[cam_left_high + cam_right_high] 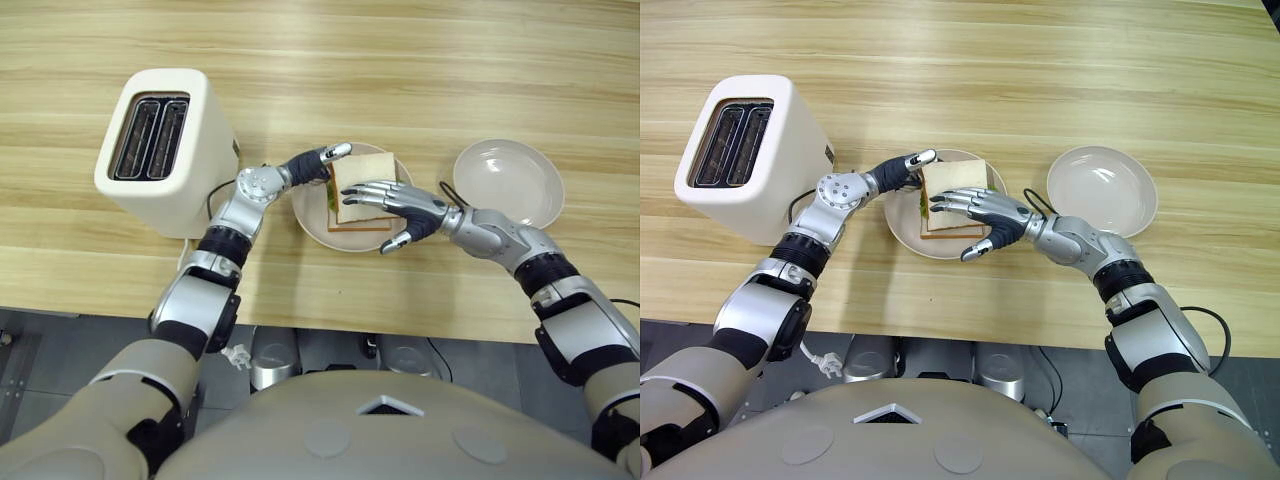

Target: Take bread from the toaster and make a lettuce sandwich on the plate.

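A sandwich (pixel 370 170) of two bread slices lies on the beige plate (pixel 315 228) in the middle of the table, with green lettuce (pixel 331 197) showing at its left edge. My right hand (pixel 400 205) lies flat on the top slice with its fingers spread. My left hand (pixel 310 165) stretches in from the left, its straight fingertips touching the sandwich's upper left corner. The cream toaster (pixel 165 150) stands to the left, and both its slots look dark and empty.
An empty white dish (pixel 508 182) sits right of the plate, close to my right forearm. The toaster's white cable (pixel 212 205) runs down past my left arm. Bare wooden table lies beyond the plates, and its front edge (pixel 350 330) is near.
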{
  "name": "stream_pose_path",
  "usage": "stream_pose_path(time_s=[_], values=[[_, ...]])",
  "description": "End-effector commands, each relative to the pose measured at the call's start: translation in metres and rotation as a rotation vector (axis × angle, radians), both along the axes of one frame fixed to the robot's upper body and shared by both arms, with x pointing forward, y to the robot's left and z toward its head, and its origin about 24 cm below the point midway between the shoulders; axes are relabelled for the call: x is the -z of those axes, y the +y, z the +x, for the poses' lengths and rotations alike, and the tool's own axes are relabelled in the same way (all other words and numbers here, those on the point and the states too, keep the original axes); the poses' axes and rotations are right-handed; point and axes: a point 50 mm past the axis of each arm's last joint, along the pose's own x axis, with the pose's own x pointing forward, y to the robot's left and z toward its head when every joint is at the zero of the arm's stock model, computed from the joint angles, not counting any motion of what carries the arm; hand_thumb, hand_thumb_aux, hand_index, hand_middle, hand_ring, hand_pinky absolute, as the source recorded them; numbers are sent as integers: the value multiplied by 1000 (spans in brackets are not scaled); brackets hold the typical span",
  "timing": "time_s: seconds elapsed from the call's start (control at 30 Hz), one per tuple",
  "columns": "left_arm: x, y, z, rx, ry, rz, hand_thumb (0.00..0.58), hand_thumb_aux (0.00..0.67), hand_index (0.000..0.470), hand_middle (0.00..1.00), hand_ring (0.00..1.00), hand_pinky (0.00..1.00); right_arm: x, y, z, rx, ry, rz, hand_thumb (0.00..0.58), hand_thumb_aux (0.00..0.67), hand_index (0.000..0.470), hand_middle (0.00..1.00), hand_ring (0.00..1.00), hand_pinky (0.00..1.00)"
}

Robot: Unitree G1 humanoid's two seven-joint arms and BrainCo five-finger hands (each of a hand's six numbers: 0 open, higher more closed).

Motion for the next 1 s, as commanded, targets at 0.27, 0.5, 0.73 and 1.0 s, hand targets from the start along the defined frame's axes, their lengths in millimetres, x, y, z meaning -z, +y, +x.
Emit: stream_pose_path(time_s=[0.27,0.5,0.73,1.0], values=[[-112,6,9,-112,-1084,631,0,0,0,1000,1000,1000,12,-13,-11,29,100,-50,0,0,0,0,0,0],[-199,-3,-43,-357,-1567,519,0,0,0,1000,1000,1000,12,-17,-13,47,113,-47,0,0,0,0,0,0],[-175,-15,-54,-257,-1434,384,0,0,0,1000,1000,1000,-9,-12,0,105,-24,77,0,0,0,0,0,0],[-141,4,-81,-173,-1085,37,580,670,460,1000,1000,1000,-68,-20,3,164,-197,595,580,670,460,1000,1000,1000]])
